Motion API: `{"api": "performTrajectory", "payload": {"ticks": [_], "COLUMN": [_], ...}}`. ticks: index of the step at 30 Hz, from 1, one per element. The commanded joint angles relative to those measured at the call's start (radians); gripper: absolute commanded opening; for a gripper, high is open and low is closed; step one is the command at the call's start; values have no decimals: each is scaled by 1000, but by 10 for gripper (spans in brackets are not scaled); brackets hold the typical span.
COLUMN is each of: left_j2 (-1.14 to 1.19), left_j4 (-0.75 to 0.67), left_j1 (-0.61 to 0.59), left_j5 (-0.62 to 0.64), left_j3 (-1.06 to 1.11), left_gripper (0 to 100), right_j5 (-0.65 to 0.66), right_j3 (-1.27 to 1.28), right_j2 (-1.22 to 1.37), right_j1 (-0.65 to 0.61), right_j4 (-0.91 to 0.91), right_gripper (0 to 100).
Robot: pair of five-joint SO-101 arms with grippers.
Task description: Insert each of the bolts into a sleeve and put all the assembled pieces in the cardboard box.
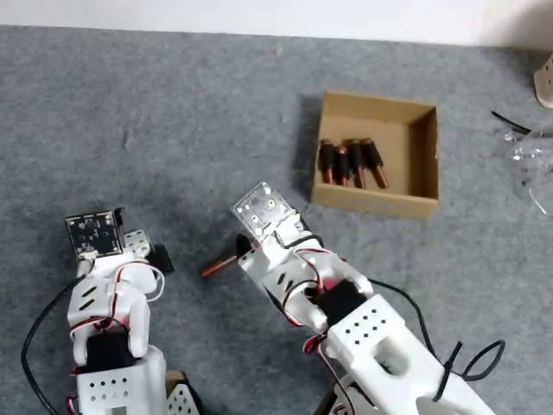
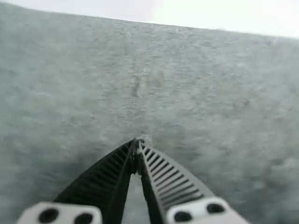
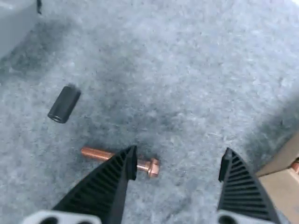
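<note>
Right claw point(image 3: 180, 154) spread wide and holding nothing, low over the grey surface point(image 3: 196, 70); copper bolt point(image 3: 148, 166) flat at one fingertip, black sleeve point(image 3: 64, 104) farther out, apart from it; cardboard box point(image 3: 280, 175) corner just past the other finger. Left claw point(image 2: 138, 143) pinched closed on nothing, grey surface stretching ahead.

The grey bench point(image 1: 173, 112) carries an open cardboard box point(image 1: 371, 204), and four assembled pieces point(image 1: 352, 163) lie side by side in its left half, black sleeves with copper bolt ends sticking out. A loose copper bolt point(image 1: 219, 264) lies on the bench just beside the wrist end of the right arm point(image 1: 346, 316). A loose black sleeve point(image 1: 162, 258) lies farther left, close against the left arm point(image 1: 112, 303), while clear plastic point(image 1: 527, 151) sits at the right edge.
</note>
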Motion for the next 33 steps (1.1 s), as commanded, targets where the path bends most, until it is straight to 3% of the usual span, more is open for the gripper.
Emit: {"api": "performTrajectory", "payload": {"ticks": [1, 3, 7, 10, 12, 16, 27, 30, 33], "left_j2": [-18, -18, -16, -16, -18, -19, -19, -15, -19], "left_j4": [-11, -17, -21, -21, -21, -74, -78, -41, 129], "left_j1": [-77, -97, -278, -349, -360, -479, -1072, -1078, -1078], "left_j5": [-158, -87, 32, 89, 83, 57, 51, -32, -187], "left_j3": [10, 8, -13, -21, -24, -25, -16, 19, 1], "left_gripper": [7, 7, 7, 7, 7, 7, 7, 7, 7], "right_j5": [15, 12, 11, -32, -103, -115, -121, -203, -221], "right_j3": [-2, -2, -4, -30, -62, -94, -139, -226, -403], "right_j2": [44, 87, 157, 203, 240, 329, 409, 440, 532], "right_j1": [-16, -41, -91, -99, -84, -70, -251, -283, -305], "right_j4": [7, 7, 5, 2, 5, 4, 7, 56, 162], "right_gripper": [252, 252, 252, 252, 252, 252, 252, 252, 252]}}
